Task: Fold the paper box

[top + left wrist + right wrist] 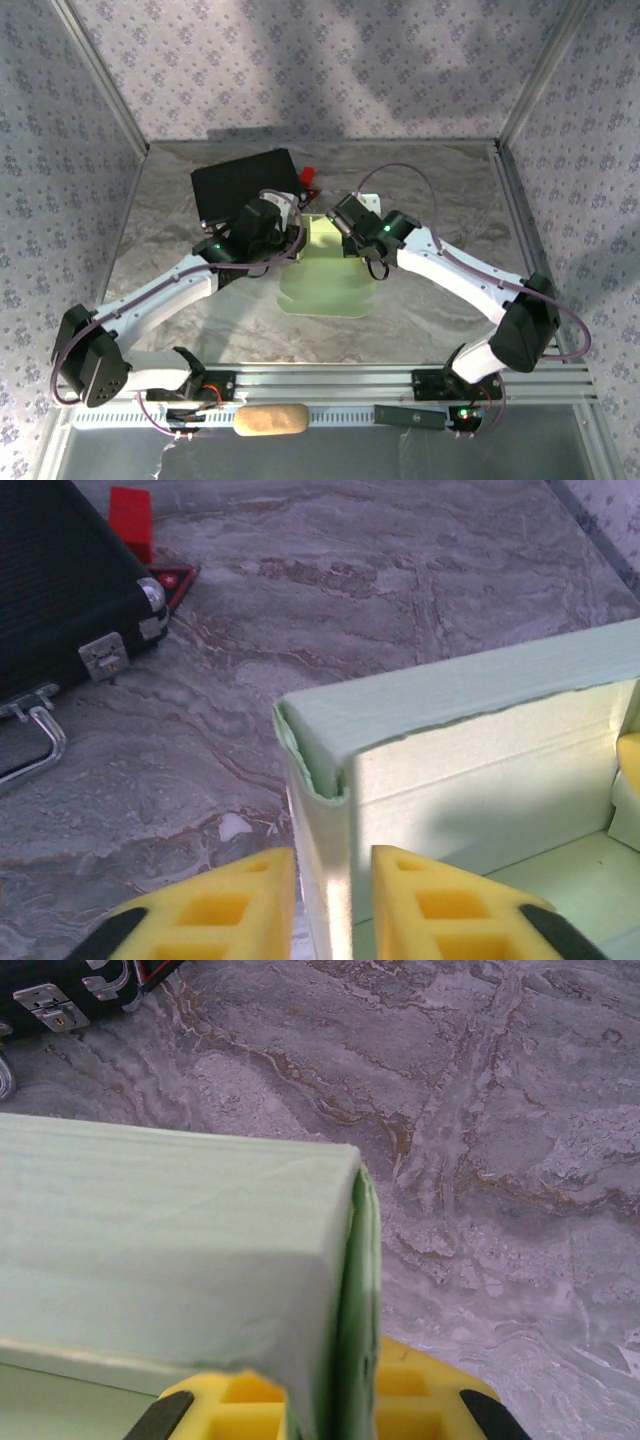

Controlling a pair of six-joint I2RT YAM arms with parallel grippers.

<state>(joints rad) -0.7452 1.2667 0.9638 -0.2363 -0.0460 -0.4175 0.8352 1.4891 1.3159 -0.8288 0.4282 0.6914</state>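
Observation:
The paper box [325, 285], pale green card, lies mid-table with its far walls raised. My left gripper [297, 238] is at its far left corner. In the left wrist view the yellow fingers [225, 910] straddle the box's left wall [325, 830]. The left finger touches the wall, and a thin gap remains at the right finger. My right gripper [345, 228] is at the far right corner. In the right wrist view it [335, 1410] is shut on the doubled right wall of the box [170, 1220].
A black case [245, 185] with a metal handle [40, 740] lies just behind the left gripper, and a small red block [130, 520] sits beside it. A tan oblong object [270, 420] rests on the front rail. Patterned walls enclose the marbled table [440, 200].

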